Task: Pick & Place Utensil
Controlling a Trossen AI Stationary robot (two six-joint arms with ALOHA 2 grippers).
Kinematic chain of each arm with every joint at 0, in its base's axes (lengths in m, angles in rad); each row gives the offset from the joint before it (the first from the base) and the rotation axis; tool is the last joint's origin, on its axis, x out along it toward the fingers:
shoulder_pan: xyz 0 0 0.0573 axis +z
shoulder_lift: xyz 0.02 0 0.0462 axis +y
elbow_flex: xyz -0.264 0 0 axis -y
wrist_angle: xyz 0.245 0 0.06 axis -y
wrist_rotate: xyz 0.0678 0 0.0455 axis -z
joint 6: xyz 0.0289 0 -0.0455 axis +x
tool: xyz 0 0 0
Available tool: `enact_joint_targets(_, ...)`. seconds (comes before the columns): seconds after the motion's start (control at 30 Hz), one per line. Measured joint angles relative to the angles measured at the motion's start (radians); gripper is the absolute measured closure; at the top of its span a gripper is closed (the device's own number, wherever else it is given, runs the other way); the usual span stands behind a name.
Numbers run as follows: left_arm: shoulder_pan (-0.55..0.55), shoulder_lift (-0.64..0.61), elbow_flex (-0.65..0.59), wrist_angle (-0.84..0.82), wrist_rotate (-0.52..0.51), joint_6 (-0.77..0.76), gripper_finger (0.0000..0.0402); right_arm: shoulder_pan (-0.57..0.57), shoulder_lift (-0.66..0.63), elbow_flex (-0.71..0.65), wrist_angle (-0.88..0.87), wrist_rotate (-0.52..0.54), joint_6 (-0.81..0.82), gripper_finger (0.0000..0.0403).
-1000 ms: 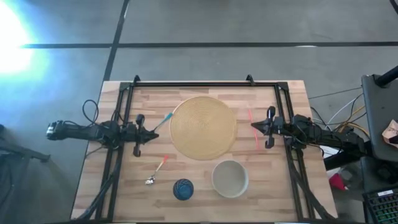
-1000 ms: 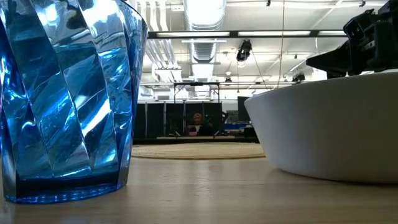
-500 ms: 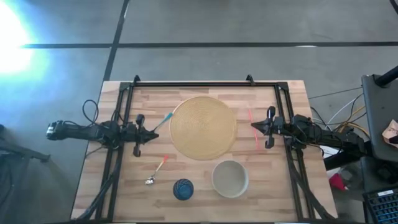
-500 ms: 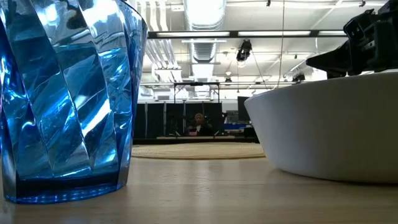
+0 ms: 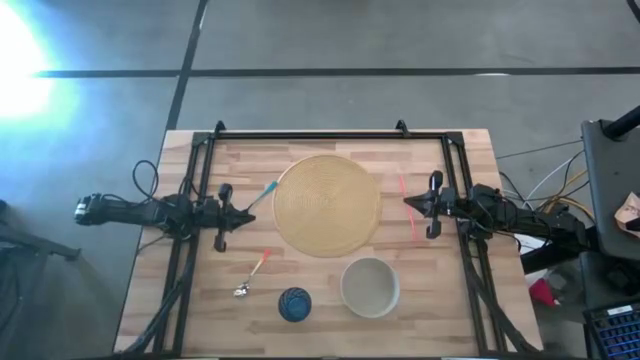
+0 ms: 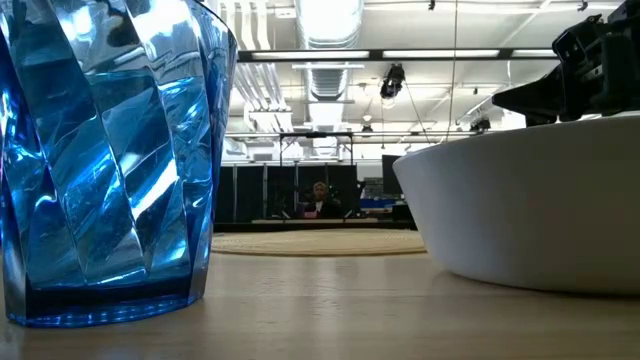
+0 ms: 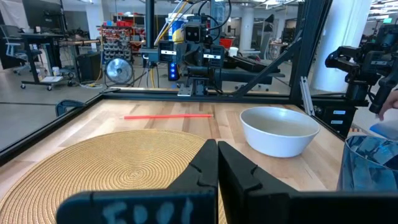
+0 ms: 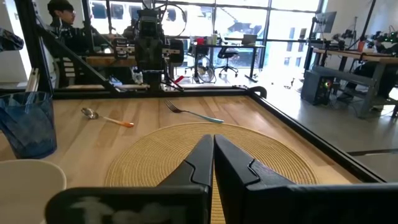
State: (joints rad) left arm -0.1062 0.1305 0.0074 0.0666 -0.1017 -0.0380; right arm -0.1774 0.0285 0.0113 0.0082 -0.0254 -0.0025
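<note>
Spoon (image 5: 251, 274) lies on the wooden table (image 5: 450, 310) near a blue glass (image 5: 294, 304); left hand (image 5: 243, 213) and right hand (image 5: 409, 203) hover closed, empty.

Right gripper (image 8: 213, 155), fingers pressed together, poised beside the near edge of a round woven mat (image 8: 211, 155). Beyond the mat lies a fork (image 8: 193, 112); farther off to one side, a spoon (image 8: 107, 117), a blue cup (image 8: 26, 123) and a bowl (image 8: 28, 180) rim. A person (image 8: 65, 28) sits behind the table (image 8: 149, 112).

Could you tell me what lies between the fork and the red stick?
The round woven mat lies between the fork and the red stick, clearest in the high view.
</note>
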Motion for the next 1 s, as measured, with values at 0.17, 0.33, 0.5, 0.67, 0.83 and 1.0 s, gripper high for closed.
enact_joint_targets(0.17,0.0,0.0,0.0,0.0,0.0,0.0,0.0399,0.0,0.0,0.0,0.0,0.0,-0.057,0.0394)
enact_joint_targets(0.33,0.0,0.0,0.0,0.0,0.0,0.0,0.0399,0.0,0.0,0.0,0.0,0.0,-0.072,0.0394)
enact_joint_targets(0.5,0.0,0.0,0.0,0.0,0.0,0.0,0.0399,0.0,0.0,0.0,0.0,0.0,-0.056,0.0394)
enact_joint_targets(0.67,0.0,0.0,0.0,0.0,0.0,0.0,0.0399,0.0,0.0,0.0,0.0,0.0,-0.034,0.0394)
enact_joint_targets(0.83,0.0,0.0,0.0,0.0,0.0,0.0,0.0399,0.0,0.0,0.0,0.001,0.0,0.041,0.0394)
enact_joint_targets(1.0,0.0,0.0,0.0,0.0,0.0,0.0,0.0399,0.0,0.0,0.0,0.01,0.0,0.068,0.0394)
